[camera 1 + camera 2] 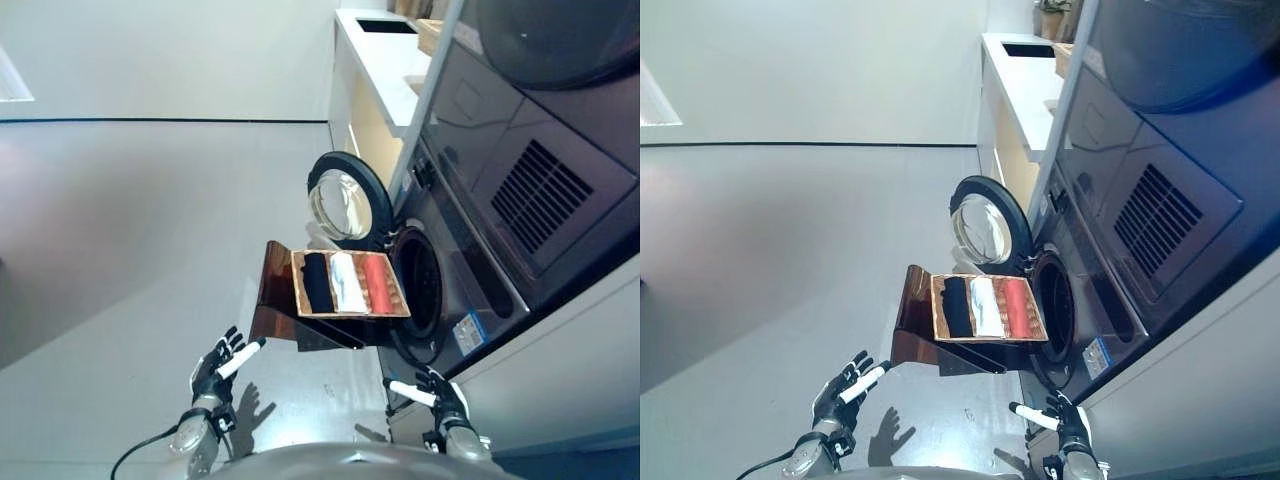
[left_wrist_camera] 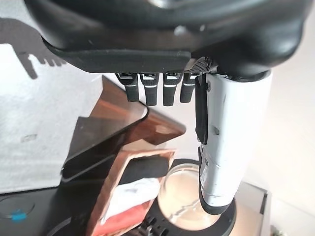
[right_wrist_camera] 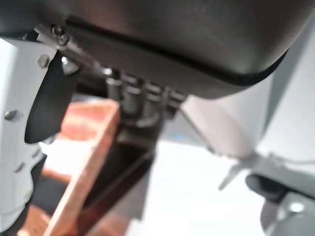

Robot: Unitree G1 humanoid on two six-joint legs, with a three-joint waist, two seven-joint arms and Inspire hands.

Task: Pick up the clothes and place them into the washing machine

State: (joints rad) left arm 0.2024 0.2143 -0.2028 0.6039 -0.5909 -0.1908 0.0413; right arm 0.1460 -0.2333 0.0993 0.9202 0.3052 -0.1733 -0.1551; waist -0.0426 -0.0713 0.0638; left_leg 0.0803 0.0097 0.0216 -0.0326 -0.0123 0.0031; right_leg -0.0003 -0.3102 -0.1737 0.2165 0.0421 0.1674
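Washing machine: a dark grey front-loading washing machine (image 1: 470, 280) stands at the right of the head views, its drum mouth uncovered.
Door: the round, glass-centred, black-rimmed door (image 1: 345, 200) hangs swung wide, on the far side of the drum mouth.
Basket: a shallow rectangular woven wicker basket (image 1: 300, 290) sits just in front of the machine's drum mouth, on top of a dark brown glossy stand (image 1: 275, 300).
Clothes: three folded pieces lie side by side inside the basket: a black one (image 1: 318, 282) farthest from the machine, a white one (image 1: 348, 282) in the middle, a red one (image 1: 377, 283) nearest the drum mouth. None is in the drum that can be seen.
Left hand: the dark left hand (image 1: 215, 368) with a white-covered thumb hovers over the grey floor (image 1: 120, 250), on the near side of the stand and apart from it; fingers spread and straight, holding nothing.
Right hand: the dark right hand (image 1: 440, 395) hangs near the machine's front, below the drum mouth, clear of the basket; fingers loosely extended, thumb out, nothing in its grasp.
Counter: a white countertop (image 1: 385, 60) runs beyond the machine.
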